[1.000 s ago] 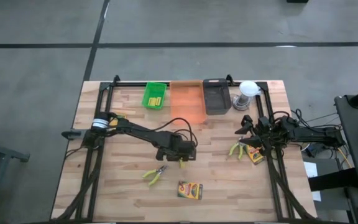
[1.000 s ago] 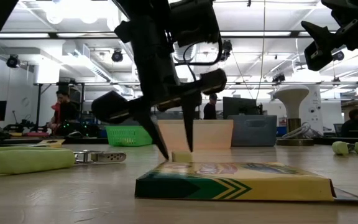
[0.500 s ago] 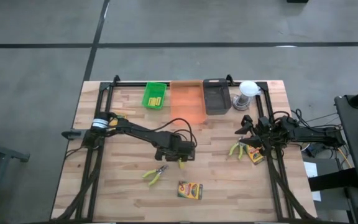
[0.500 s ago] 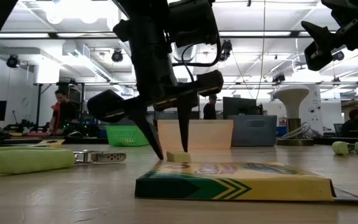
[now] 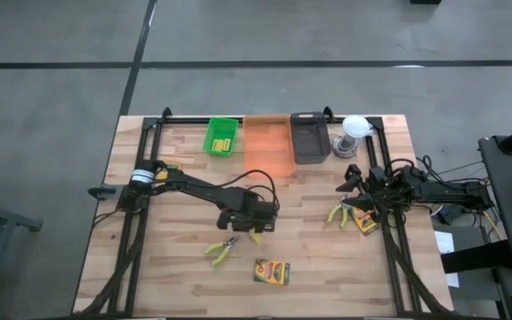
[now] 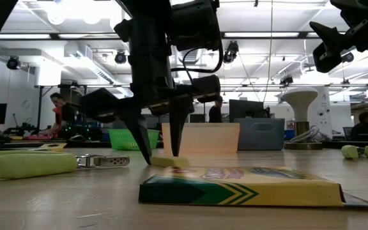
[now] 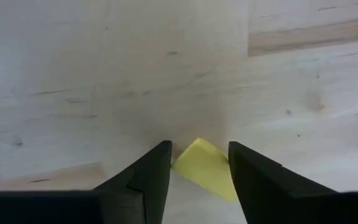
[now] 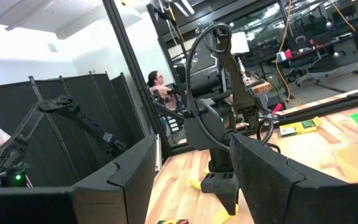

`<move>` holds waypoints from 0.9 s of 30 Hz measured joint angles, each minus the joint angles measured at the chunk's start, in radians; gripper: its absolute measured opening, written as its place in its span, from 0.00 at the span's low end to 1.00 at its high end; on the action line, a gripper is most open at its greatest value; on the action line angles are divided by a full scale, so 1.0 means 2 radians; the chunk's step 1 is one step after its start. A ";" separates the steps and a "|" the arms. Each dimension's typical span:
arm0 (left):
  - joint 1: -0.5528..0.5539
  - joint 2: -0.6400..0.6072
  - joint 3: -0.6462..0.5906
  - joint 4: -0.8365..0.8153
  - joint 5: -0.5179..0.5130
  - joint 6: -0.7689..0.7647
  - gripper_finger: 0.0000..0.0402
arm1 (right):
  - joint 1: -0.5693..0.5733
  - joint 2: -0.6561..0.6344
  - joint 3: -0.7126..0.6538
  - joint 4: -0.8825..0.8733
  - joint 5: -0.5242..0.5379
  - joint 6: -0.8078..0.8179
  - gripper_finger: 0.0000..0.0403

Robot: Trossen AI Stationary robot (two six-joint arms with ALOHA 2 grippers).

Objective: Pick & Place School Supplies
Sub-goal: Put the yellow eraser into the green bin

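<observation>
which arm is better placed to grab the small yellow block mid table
Left. Its tool is down at the wooden table with open fingers either side of the short yellow block. The right tool waits raised at the table's right edge.

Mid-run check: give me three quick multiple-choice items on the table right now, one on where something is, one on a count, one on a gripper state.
1. Where is the left gripper?
A. over the green tray
B. near the table's middle, at a short yellow block
C. on the crayon box at the front

2. How many trays stand along the far edge?
A. one
B. two
C. three

3. How is the left gripper set?
A. open, fingers either side of the block
B. shut on the pliers
C. shut on the crayon box

Answers:
1 B: the high view puts it mid-table, and the left wrist view shows the yellow block between its fingers.
2 C: green tray, orange tray and black tray sit side by side.
3 A: in the left wrist view the fingers stand apart with the block between them.
</observation>
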 joint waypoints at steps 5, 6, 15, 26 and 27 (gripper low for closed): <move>0.000 0.000 0.000 -0.002 0.001 0.000 0.39 | 0.000 0.000 0.000 0.000 0.000 0.000 0.50; 0.000 0.000 0.000 -0.002 0.001 0.000 0.38 | 0.000 0.000 0.000 0.000 0.000 0.000 0.50; 0.000 0.000 0.000 -0.009 0.015 0.017 0.35 | 0.000 0.000 0.000 0.000 0.000 0.000 0.50; 0.000 0.001 -0.001 -0.040 0.103 0.077 0.35 | 0.000 0.000 0.000 0.000 0.000 0.000 0.50; -0.001 0.001 -0.002 -0.045 0.110 0.082 0.35 | 0.000 0.000 0.000 0.000 0.000 0.000 0.50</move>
